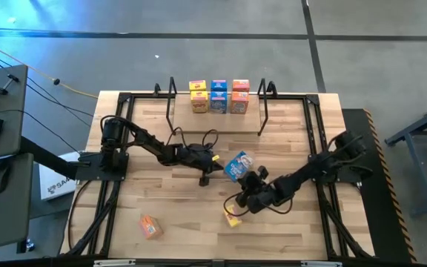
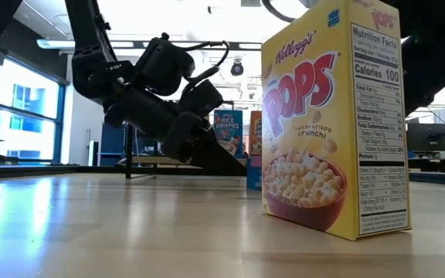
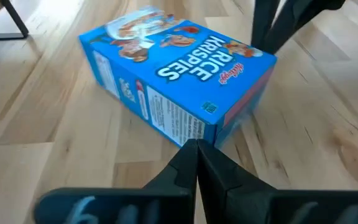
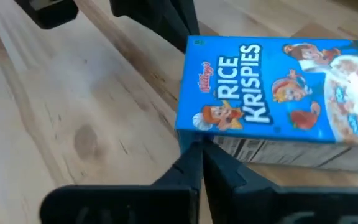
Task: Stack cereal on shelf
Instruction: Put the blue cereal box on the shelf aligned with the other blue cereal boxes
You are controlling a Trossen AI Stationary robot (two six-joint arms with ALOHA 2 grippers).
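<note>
A: Progress first: how many boxes are on the shelf [image 1: 217, 122]?

B: Six show in the high view, at the far end of the shelf, in three columns of two: yellow boxes [image 1: 197, 96], blue boxes [image 1: 219, 96], orange boxes [image 1: 240, 96]. Three are left on the worktop [image 1: 176, 215].

A: Where are those three?

B: A blue Rice Krispies box [image 1: 237, 165] lies flat on its back near the middle. A yellow Corn Pops box [image 2: 332, 123] stands upright nearer the front edge; the low view has it right in front of the lens. An orange box [image 1: 150, 227] lies by itself toward the front left, well apart from both arms.

A: And the arms?

B: Both point at the blue one. The left gripper [image 1: 212, 165] is just beside one short end, jaws pressed together, holding nothing. The right gripper [image 1: 248, 180] sits at the other corner of the same end, jaws also closed and empty; its wrist view shows the tips touching or nearly touching the box's lower corner.

A: So what is the step?

B: My guess: nudging or squaring that box between the two closed tips so it can be picked up. Roughly two thirds done, with three boxes to go
</note>
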